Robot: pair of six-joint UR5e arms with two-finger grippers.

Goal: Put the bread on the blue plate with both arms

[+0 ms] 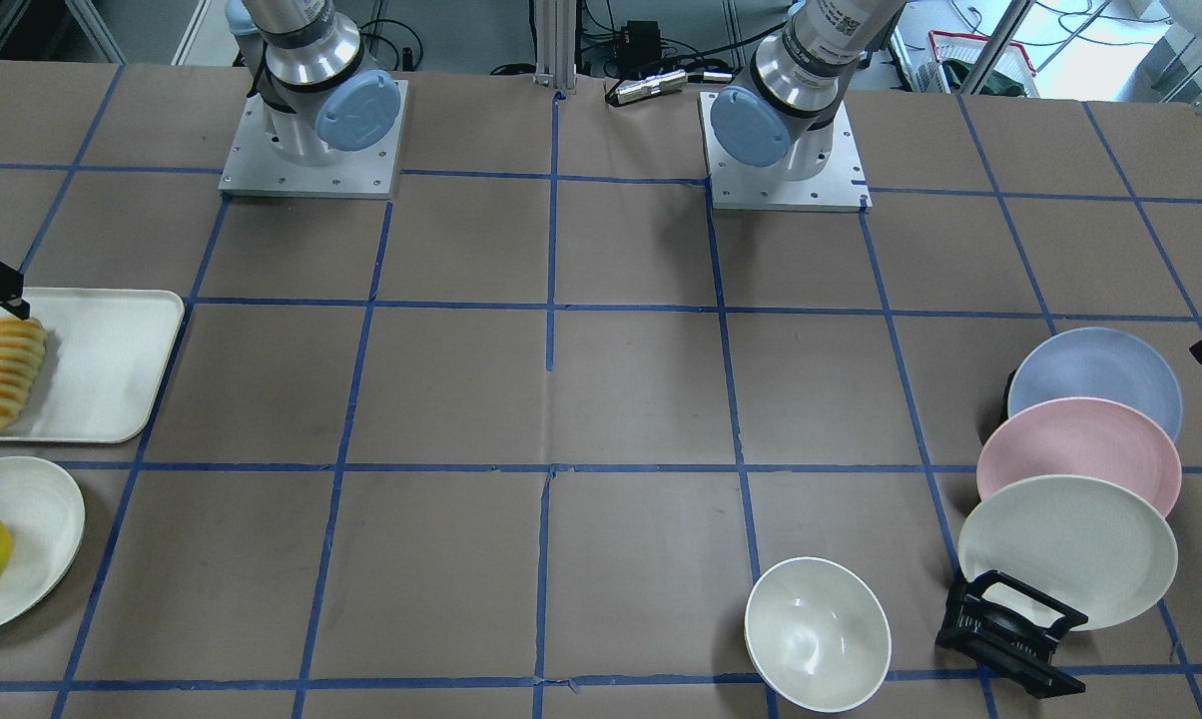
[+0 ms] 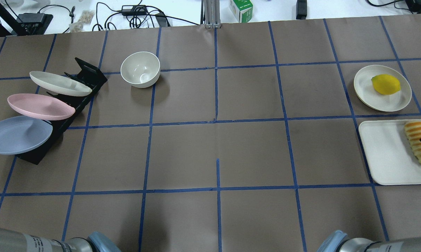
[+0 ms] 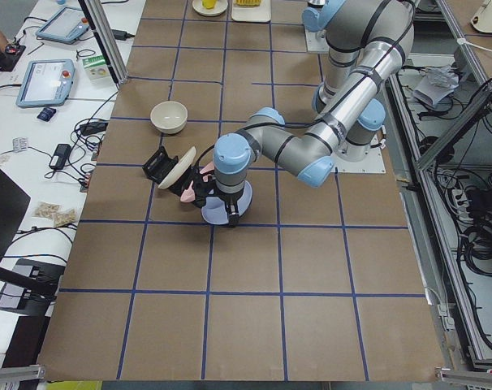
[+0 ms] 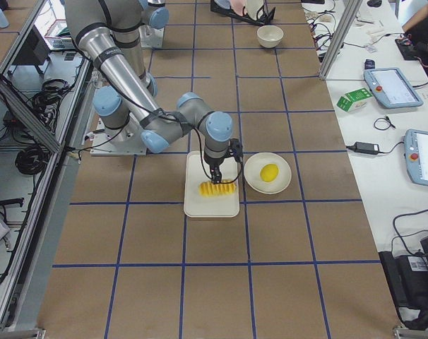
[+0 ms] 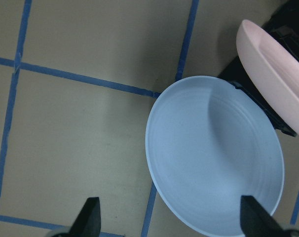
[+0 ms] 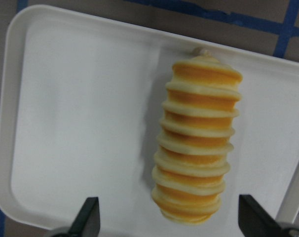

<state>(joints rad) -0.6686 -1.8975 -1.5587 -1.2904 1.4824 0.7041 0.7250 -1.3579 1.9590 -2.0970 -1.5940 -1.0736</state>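
The bread [image 6: 199,138], a ridged yellow-orange and cream loaf, lies on a white tray [image 6: 80,123] at the table's right end [image 2: 419,142]. My right gripper [image 6: 169,215] hovers above it, open, with a fingertip on each side of the loaf's near end and not touching it. The blue plate [image 5: 213,158] leans in a black rack [image 2: 39,154] at the table's left end [image 2: 18,134]. My left gripper [image 5: 171,217] hovers above the plate's near rim, open and empty.
A pink plate [image 2: 41,106] and an off-white plate [image 2: 60,84] lean in the same rack behind the blue one. A white bowl [image 2: 140,69] stands nearby. A yellow fruit [image 2: 385,84] sits on a small white plate [image 2: 368,87] beside the tray.
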